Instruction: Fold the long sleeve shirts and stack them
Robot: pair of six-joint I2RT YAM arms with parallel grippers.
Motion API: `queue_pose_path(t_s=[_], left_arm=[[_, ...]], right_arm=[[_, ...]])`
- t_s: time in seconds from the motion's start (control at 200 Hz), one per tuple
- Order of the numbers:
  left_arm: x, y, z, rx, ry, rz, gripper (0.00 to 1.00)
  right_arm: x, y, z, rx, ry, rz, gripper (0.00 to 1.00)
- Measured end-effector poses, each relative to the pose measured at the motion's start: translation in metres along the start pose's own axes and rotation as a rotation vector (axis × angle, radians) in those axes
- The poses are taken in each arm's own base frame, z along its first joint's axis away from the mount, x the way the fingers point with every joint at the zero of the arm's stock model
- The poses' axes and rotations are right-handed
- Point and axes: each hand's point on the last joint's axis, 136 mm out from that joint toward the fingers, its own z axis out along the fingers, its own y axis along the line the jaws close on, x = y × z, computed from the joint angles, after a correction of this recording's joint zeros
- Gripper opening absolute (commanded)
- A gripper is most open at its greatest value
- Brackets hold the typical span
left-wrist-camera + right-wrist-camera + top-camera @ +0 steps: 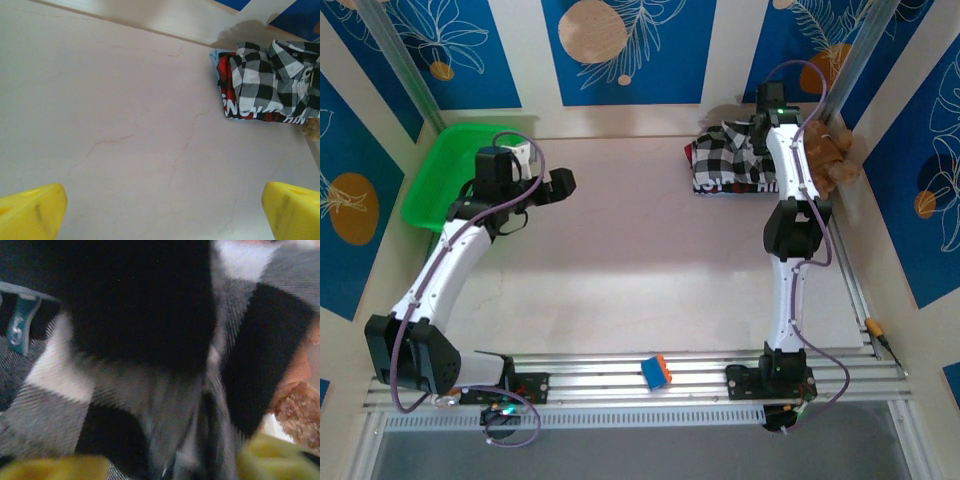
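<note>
At the table's back right, the black-and-white checked shirt [730,155] lies folded on top of the red-and-black shirt [712,186]. The left wrist view shows the same stack: the checked shirt [270,80] sits above the red one [226,80], whose white letters run along the near edge. My right gripper [763,125] is above the stack's right side. Close up, its yellow fingertips [50,467] stand apart with checked cloth [65,390] spread between them. My left gripper [560,183] hovers open over bare table at the left, its yellow fingers [30,212] wide apart.
A green plastic basket [445,170] sits at the back left corner. A brown teddy bear [835,155] leans at the right wall beside the stack. A small blue and orange block [656,370] rests on the front rail between the arm bases.
</note>
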Motion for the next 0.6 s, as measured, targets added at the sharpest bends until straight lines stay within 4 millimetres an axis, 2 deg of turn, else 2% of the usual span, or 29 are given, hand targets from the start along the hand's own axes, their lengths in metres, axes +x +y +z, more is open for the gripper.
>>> queue_pose_path(t_s=[0.055,0.11,0.175,0.24,0.32,0.39,0.445,0.505,0.525,0.57,0.6], left_arm=[[0.001,0.004,-0.005,-0.017,-0.001,-0.006,1.00],[-0.001,0.008,-0.013,-0.036,-0.021,-0.008,1.00],[0.001,0.018,-0.025,-0.080,-0.052,-0.013,1.00],[0.005,0.036,-0.037,-0.152,-0.088,-0.023,1.00],[0.018,0.067,-0.051,-0.265,-0.130,-0.036,1.00],[0.036,0.099,-0.056,-0.379,-0.153,-0.026,1.00],[0.056,0.124,-0.054,-0.458,-0.149,-0.001,1.00],[0.082,0.148,-0.044,-0.513,-0.130,0.050,1.00],[0.094,0.156,-0.040,-0.525,-0.122,0.069,1.00],[0.116,0.169,-0.031,-0.540,-0.110,0.109,1.00],[0.133,0.179,-0.026,-0.553,-0.098,0.134,1.00]], right_arm=[[0.006,-0.005,0.005,-0.011,0.022,0.039,0.84],[0.014,-0.011,0.003,-0.030,0.045,0.079,1.00],[0.034,-0.019,-0.012,-0.047,0.082,0.113,0.99],[0.060,-0.025,-0.040,-0.071,0.104,0.134,0.99],[0.089,-0.034,-0.091,-0.112,0.083,0.171,0.99],[0.105,-0.036,-0.133,-0.179,0.011,0.218,0.99],[0.123,-0.028,-0.158,-0.250,-0.082,0.244,0.99],[0.153,-0.010,-0.168,-0.330,-0.186,0.248,0.99],[0.174,0.000,-0.165,-0.361,-0.195,0.241,0.99],[0.200,0.019,-0.158,-0.419,-0.263,0.227,0.99],[0.225,0.036,-0.143,-0.455,-0.287,0.214,0.99]])
